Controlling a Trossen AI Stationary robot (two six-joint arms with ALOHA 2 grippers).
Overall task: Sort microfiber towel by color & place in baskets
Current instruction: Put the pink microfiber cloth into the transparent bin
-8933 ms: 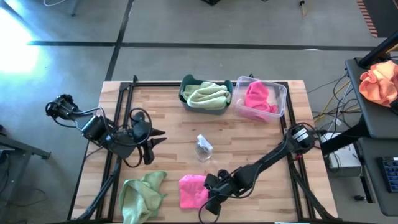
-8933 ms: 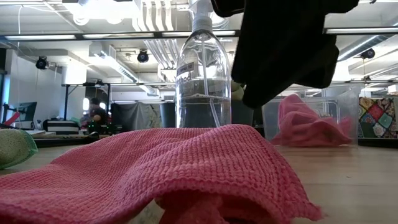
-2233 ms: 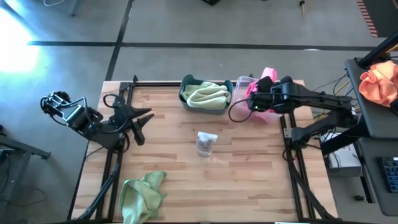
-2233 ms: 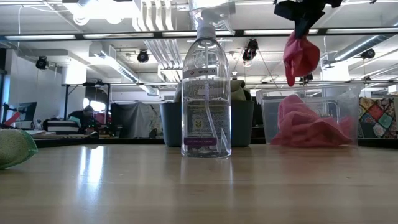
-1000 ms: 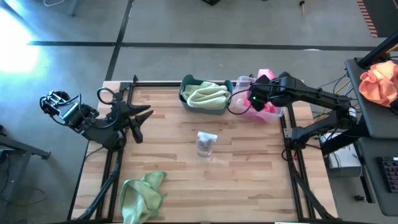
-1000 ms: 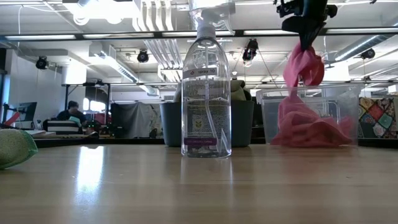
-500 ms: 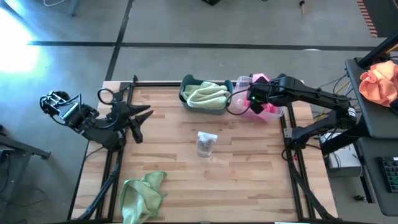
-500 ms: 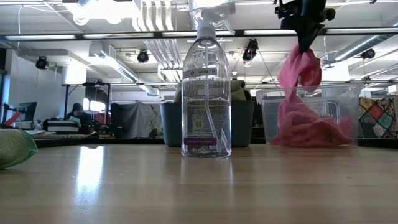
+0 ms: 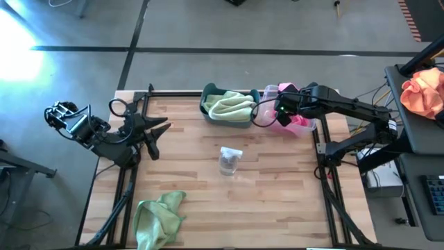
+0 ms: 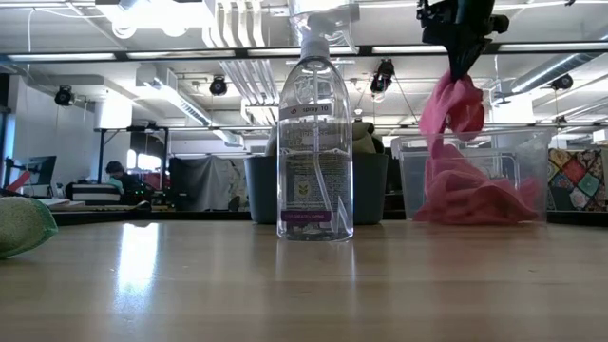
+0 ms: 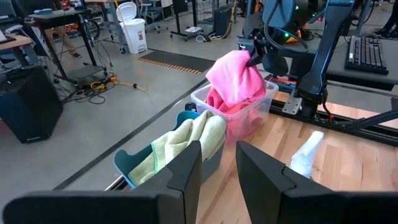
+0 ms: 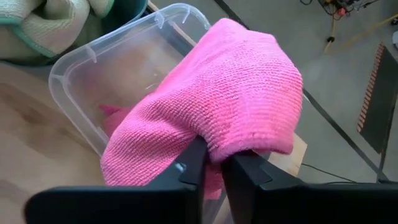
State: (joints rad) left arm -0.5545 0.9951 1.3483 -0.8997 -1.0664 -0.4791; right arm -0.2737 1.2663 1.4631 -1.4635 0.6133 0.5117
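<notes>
My right gripper (image 10: 463,59) is shut on a bright pink towel (image 12: 211,99) above the clear basket (image 9: 316,103) at the table's far right. More pink cloth (image 10: 475,195) lies in that basket. The teal basket (image 9: 207,95) beside it holds a sage green towel (image 9: 231,105). Another green towel (image 9: 158,215) lies crumpled on the table near the near left edge. My left gripper (image 9: 157,134) waits open over the table's left side, touching nothing. My right gripper pinches a bunched fold of the pink towel (image 12: 214,144) between its two fingers, coming from above and pointing down. The cloth drapes over the fingertips and hangs slack below them (image 10: 446,109). Its lower end reaches down into the clear basket.
A clear spray bottle (image 9: 227,161) stands at the table's middle. An orange cloth bundle (image 9: 423,90) lies on a side stand off the table's right. Black frame rails run along the table's left and right edges. Bare wood lies between the bottle and the baskets.
My right gripper has moved far, up from the table's near side to over the clear basket and is now shut. The hanging pink towel has swung with it and left the table. Its lower end is now at the basket.
</notes>
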